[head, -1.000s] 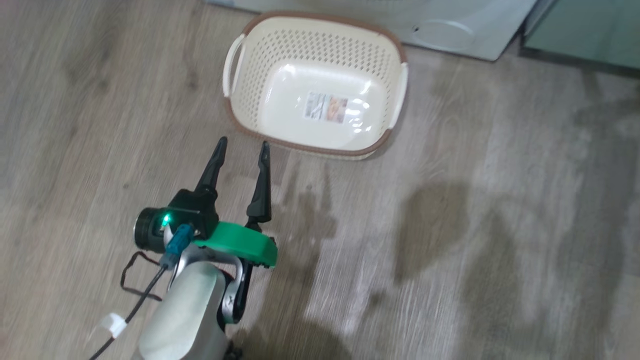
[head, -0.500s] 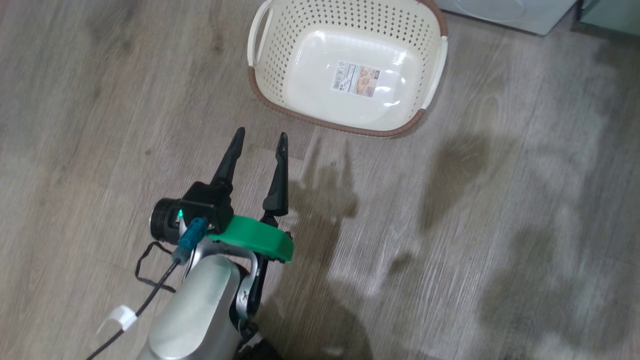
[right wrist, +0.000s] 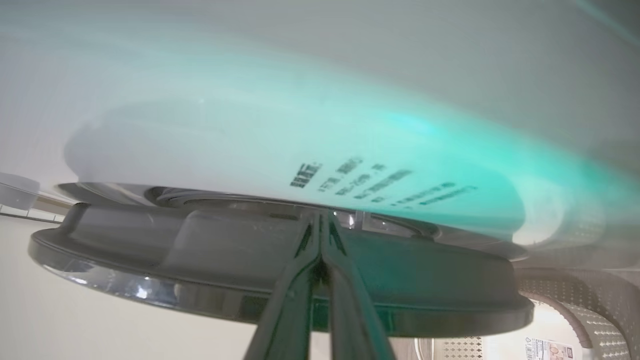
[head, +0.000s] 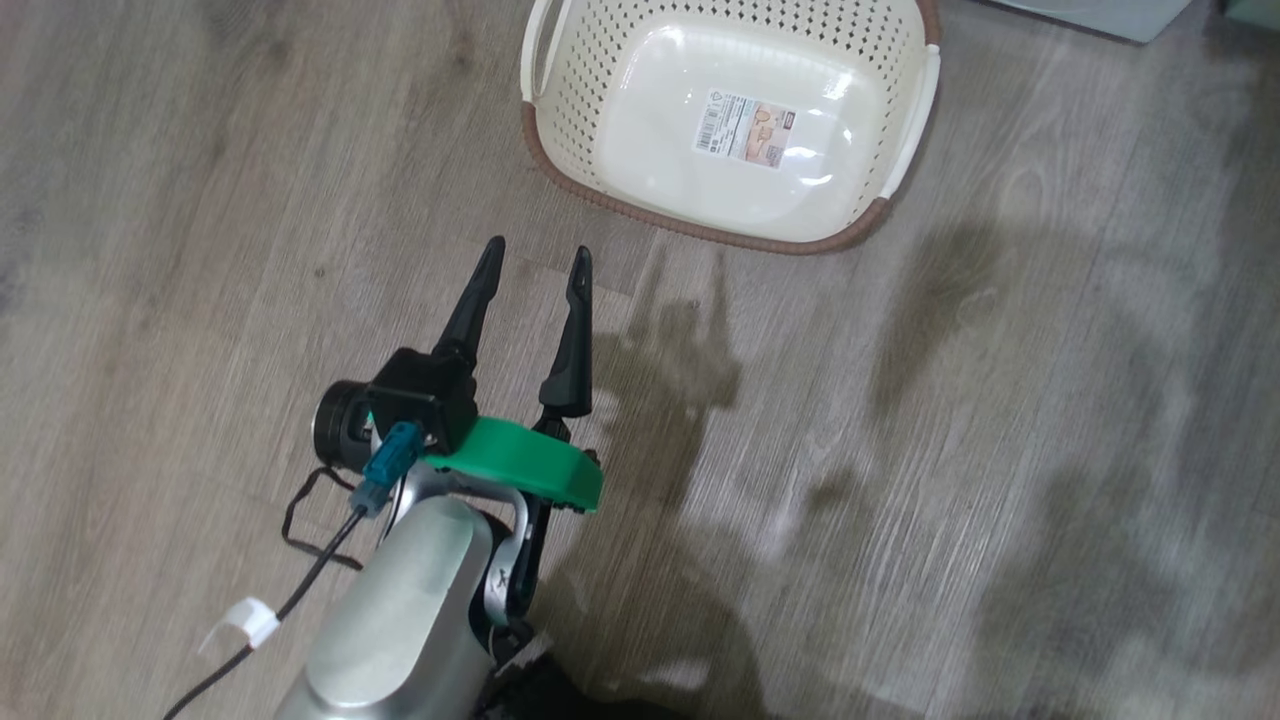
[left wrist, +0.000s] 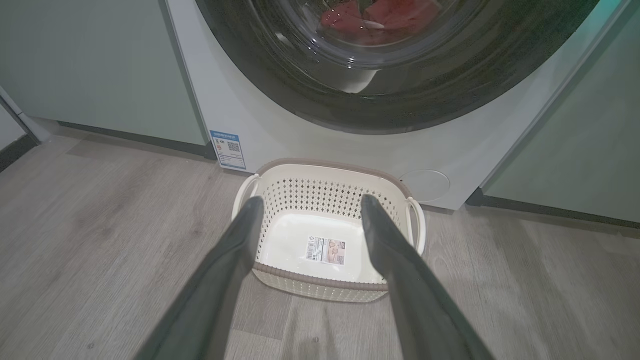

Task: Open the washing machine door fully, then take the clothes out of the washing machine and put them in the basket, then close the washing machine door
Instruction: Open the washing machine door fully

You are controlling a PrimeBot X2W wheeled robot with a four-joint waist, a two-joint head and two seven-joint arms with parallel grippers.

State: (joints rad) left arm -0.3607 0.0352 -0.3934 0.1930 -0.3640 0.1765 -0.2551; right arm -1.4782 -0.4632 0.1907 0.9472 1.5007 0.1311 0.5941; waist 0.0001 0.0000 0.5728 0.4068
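Floorboards (head: 1000, 450) bore the basket (head: 700, 232); left gripper (head: 537, 252) hung jaws apart; right gripper (right wrist: 320, 218), jaws closed, risked skidding off the glossy door (right wrist: 150, 272).

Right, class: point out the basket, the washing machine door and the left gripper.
basket (head: 575, 110): head view, perforated side wall.
washing machine door (left wrist: 450, 106): left wrist view, glossy black rim.
left gripper (head: 538, 246): head view, midway between its fingertips.

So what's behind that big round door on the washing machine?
Through the clear window of the washing machine door, red clothes lie inside. The door's wide black rim and the picture's top edge hide the rest, so how much is there cannot be told.
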